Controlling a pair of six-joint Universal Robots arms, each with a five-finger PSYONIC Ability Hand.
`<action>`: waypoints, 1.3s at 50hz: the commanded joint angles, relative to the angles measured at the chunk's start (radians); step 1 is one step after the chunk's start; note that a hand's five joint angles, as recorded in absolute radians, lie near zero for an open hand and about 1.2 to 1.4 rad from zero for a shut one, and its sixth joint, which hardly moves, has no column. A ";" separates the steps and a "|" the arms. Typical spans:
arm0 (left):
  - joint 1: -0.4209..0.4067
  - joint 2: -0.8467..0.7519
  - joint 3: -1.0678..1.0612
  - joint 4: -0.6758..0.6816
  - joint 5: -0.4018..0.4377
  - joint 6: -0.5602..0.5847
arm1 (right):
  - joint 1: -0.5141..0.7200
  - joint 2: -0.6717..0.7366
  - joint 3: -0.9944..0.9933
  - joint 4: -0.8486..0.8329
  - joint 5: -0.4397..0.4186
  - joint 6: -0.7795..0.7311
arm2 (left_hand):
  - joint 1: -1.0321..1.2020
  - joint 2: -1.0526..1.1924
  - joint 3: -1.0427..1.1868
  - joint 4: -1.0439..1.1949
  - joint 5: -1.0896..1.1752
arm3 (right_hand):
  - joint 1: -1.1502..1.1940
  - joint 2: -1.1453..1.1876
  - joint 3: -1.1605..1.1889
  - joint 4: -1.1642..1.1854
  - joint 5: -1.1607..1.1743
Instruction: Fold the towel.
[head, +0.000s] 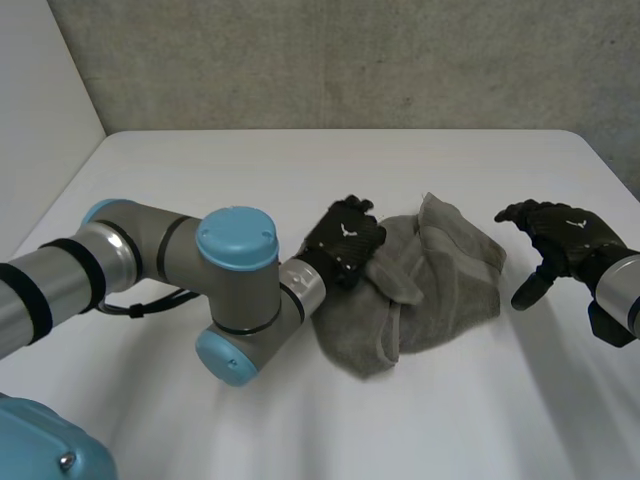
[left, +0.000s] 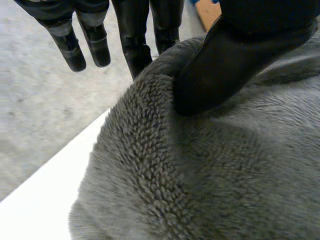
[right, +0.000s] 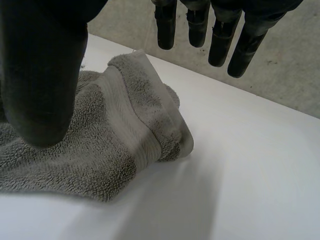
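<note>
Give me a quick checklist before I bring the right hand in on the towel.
1. Grey terry towel lying flat: not ok, crumpled, folds overlapping.
2. Left hand on the towel's left side: ok.
3. Left hand's hold secure: cannot tell.
4. Right hand open and holding nothing: ok.
5. Right hand in contact with the towel: not ok, it is apart, beside the right edge.
6. Towel wholly on the white table: ok.

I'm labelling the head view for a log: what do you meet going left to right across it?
Left arm → left hand → towel → right hand.
</note>
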 joint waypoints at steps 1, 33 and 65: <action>0.058 0.130 -0.098 0.062 -0.138 -0.002 | 0.010 0.021 0.003 0.001 -0.003 -0.002 | 0.120 0.095 -0.052 -0.059 0.076 | -0.068 -0.075 -0.043 -0.076 -0.063; 0.466 0.579 -0.799 0.067 -0.201 -0.110 | 0.369 0.196 -0.157 0.018 -0.004 -0.243 | -0.748 -0.774 -0.052 -0.059 -0.793 | -0.068 -0.075 -0.043 -0.076 -0.063; 0.341 0.671 -0.753 -0.062 0.007 -0.101 | 0.395 0.292 -0.290 0.110 0.010 -0.230 | -1.045 -1.070 -0.052 -0.059 -1.089 | -0.068 -0.075 -0.043 -0.076 -0.063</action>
